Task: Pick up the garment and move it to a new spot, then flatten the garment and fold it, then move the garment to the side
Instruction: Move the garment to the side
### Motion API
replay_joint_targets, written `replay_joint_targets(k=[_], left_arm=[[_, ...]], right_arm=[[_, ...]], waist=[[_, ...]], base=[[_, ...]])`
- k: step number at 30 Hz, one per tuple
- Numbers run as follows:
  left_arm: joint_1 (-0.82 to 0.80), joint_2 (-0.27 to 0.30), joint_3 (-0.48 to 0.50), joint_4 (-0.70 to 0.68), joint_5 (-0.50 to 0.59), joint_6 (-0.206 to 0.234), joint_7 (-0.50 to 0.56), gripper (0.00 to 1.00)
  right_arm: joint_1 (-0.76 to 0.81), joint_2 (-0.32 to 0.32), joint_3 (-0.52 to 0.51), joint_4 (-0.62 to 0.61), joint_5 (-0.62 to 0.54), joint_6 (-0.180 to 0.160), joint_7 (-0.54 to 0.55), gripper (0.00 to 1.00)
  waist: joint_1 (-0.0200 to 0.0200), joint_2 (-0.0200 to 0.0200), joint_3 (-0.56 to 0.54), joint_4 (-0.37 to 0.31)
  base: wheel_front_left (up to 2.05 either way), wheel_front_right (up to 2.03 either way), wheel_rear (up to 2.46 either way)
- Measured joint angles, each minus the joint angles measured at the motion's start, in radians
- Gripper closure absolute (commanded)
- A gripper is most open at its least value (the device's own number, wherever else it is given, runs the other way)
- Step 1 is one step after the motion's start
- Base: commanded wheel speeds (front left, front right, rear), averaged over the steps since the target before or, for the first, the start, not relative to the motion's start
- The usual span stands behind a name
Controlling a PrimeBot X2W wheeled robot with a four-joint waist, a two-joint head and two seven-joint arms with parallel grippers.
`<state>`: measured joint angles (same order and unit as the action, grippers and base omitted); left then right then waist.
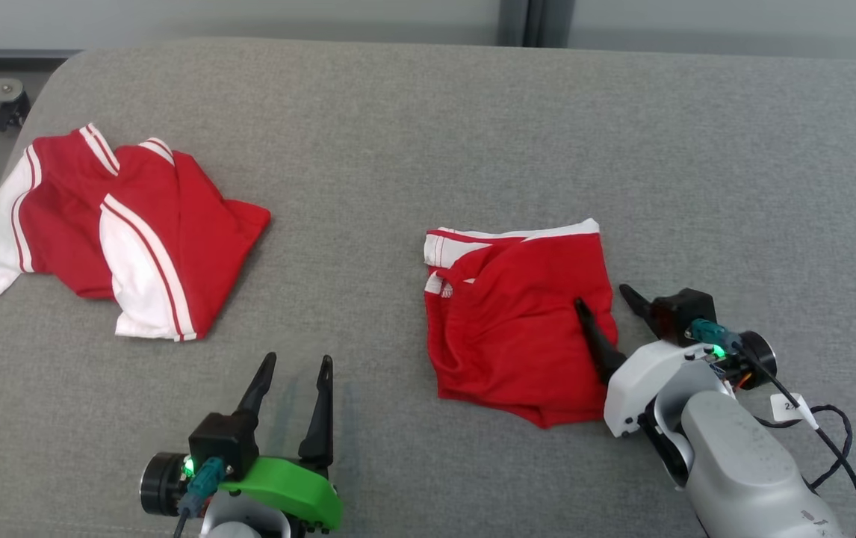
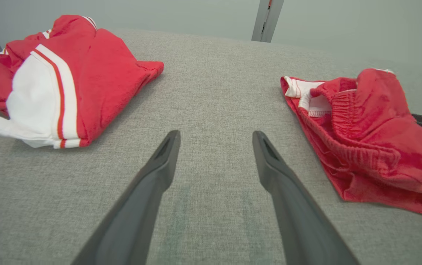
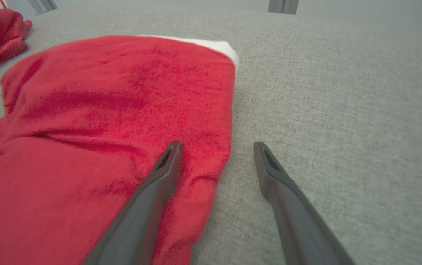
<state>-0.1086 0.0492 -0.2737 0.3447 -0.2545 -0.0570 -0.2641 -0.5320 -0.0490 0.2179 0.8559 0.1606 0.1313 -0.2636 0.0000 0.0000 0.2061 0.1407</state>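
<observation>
right pincer (image 1: 602, 295): spread wide, empty, one finger (image 3: 148, 198) over the red shorts (image 1: 510, 336) edge
left pincer (image 1: 299, 359): spread, empty, shorts to its right
red shorts: waistband toward left pincer, folded near-square, long axis unclear

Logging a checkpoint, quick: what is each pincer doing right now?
Left pincer: open, holding nothing.
Right pincer: open, straddling the red garment at its edge, nothing gripped.

Head view high, facing down; wrist views low, near; all share red garment (image 1: 518, 336)
</observation>
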Motion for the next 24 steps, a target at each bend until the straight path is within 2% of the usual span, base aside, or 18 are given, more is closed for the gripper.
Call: replay_joint_targets(k=[2, 7, 12, 19, 24], left_arm=[[0.000, 0.000, 0.001, -0.002, 0.000, 0.001, 0.000, 0.00], [0.001, 0.000, 0.015, -0.009, 0.006, 0.000, 0.000, 0.00], [0.005, 0.000, 0.035, -0.012, 0.019, -0.009, 0.000, 0.00], [-0.017, 0.000, 0.007, -0.029, 0.019, -0.020, 0.000, 0.00], [-0.036, -0.001, -0.048, -0.039, 0.013, -0.023, 0.000, 0.00]], right_arm=[[-0.003, 0.000, 0.016, 0.017, 0.017, 0.000, -0.002, 1.00], [0.012, 0.005, -0.007, -0.021, 0.042, 0.002, -0.002, 1.00], [0.043, 0.004, -0.014, -0.058, 0.048, 0.002, -0.002, 1.00], [0.070, 0.002, -0.023, -0.083, 0.047, 0.001, -0.001, 1.00], [0.092, 0.000, -0.017, -0.099, 0.067, 0.000, -0.001, 1.00]], waist=[[0.0000, 0.0000, 0.013, 0.010], [0.0000, 0.0000, 0.028, -0.002], [0.0000, 0.0000, 0.032, -0.055], [0.0000, 0.0000, 0.022, -0.188], [0.0000, 0.0000, 0.001, -0.315]], base=[[0.00, 0.00, 0.00], [0.00, 0.00, 0.00], [0.00, 0.00, 0.00], [0.00, 0.00, 0.00], [0.00, 0.00, 0.00]])
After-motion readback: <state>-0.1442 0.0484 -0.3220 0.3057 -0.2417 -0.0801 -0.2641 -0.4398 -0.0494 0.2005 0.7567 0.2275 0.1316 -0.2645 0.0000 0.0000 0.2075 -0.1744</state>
